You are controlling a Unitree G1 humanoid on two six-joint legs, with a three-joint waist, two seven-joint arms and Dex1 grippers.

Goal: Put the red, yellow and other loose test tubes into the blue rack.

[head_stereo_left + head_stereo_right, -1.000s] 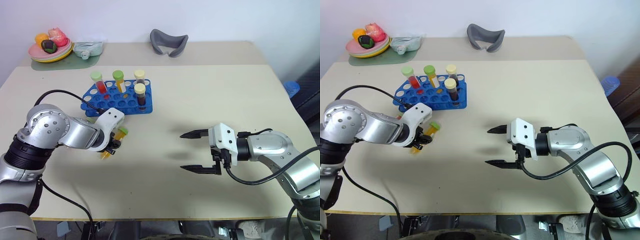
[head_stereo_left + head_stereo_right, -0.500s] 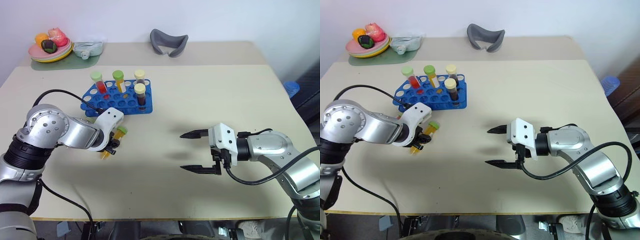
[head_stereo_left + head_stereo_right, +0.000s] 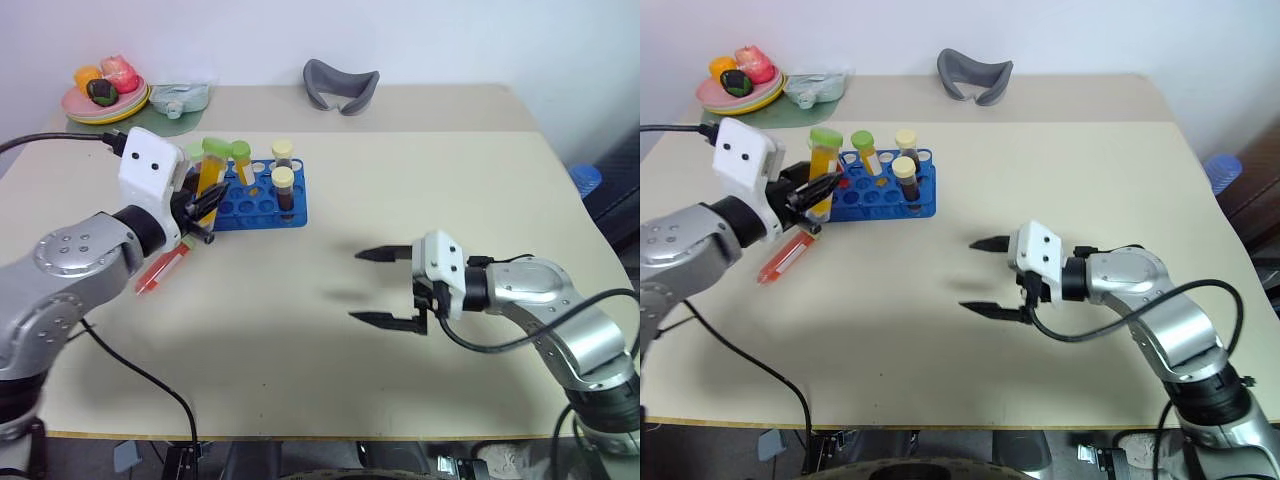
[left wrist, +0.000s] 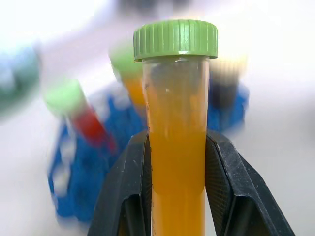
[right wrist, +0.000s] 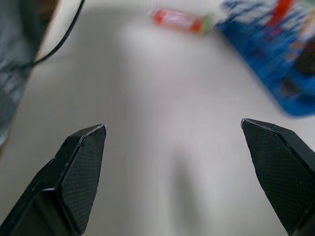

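Left gripper (image 4: pixel 174 172) pinches the yellow-orange tube (image 4: pixel 176 142) upright, just left of the blue rack (image 3: pixel 262 205). Red tube (image 3: pixel 163 270) lies on the tabletop (image 3: pixel 330 380), near-left. Right gripper (image 3: pixel 385 287) spread, idle. Next: align over a free hole, lower.

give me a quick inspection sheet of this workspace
surface: beige table, bare in front.
job's things: blue rack holds several capped tubes; yellow-orange tube held upright above the table by the rack's near-left side; red tube lies loose on the table beside the rack.
clutter: plate of toy food on a green mat at the far left corner; grey curved object at the far edge.
grippers: left gripper shut on the yellow-orange tube; right gripper open, holding nothing.
cables: black cable trails across the table's near left.
surroundings: pale wall; blue object beyond the right edge.
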